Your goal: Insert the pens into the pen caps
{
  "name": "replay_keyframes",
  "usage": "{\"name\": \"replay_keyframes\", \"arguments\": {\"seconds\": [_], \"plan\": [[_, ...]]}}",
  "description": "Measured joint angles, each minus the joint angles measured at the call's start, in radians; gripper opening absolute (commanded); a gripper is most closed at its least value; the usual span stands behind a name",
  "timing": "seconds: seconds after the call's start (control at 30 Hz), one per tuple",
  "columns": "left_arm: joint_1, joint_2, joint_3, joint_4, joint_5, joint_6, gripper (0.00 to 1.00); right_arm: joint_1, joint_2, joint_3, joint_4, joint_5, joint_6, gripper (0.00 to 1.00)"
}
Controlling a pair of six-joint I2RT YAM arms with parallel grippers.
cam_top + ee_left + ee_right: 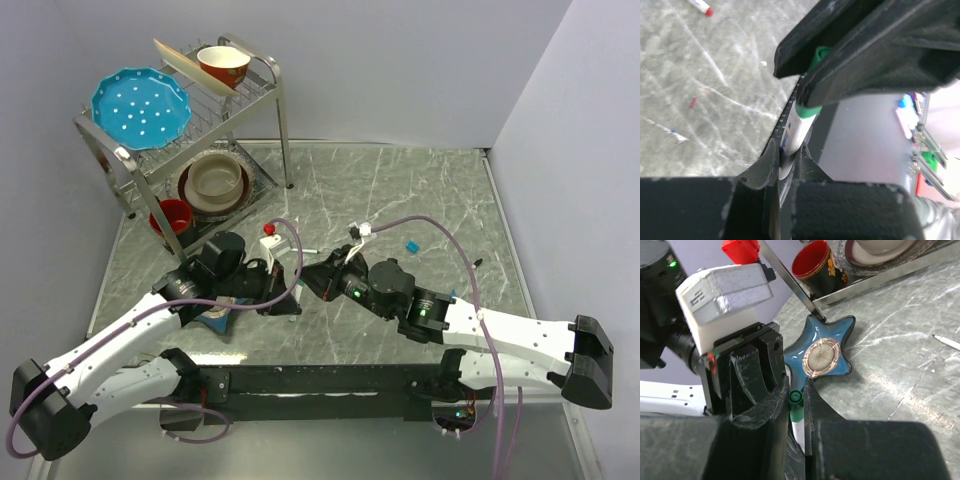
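My left claw [787,157] is clamped on the lower end of a slim white-barrelled pen [795,127], which stands up and out from between the fingers. Its green-collared end runs straight in between the black fingers of my right claw [796,394]. That claw is pinched tight on a small green plastic cap [796,399], open mouth facing the pen. How far the tip sits inside the cap I cannot tell.

The two claws meet nose to nose just to the right of the glossy blue star-shaped dish [840,337]. The left arm [130,335] comes up from its base on a slant and its wrist hangs over the dish. The right arm [500,335] is stretched low and long across the table towards the dish.

Well to the right of the dish lies another white pen with a red end [701,6], and a thin white pen [947,341] lies off to the dish's right. A tiny blue cap [411,245] sits well apart from the dish on that same side. A red cup [812,265] stands behind the dish, under the wire dish rack [250,100].
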Motion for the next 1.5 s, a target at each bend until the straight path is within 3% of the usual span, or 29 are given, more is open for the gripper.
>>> {"name": "replay_keyframes", "arguments": {"seconds": [0.2, 0.6, 1.5], "plan": [[0.032, 0.002, -0.004, 0.008, 0.090, -0.020, 0.01, 0.001, -0.039, -0.060, 0.052, -0.008, 0.003, 0.00], [0.043, 0.001, -0.010, -0.005, 0.101, -0.039, 0.01, 0.035, 0.028, -0.036, 0.101, 0.042, 0.080, 0.00], [0.092, -0.014, -0.020, 0.003, 0.264, -0.014, 0.01, 0.055, -0.003, -0.067, 0.152, -0.023, 0.037, 0.00]]}}
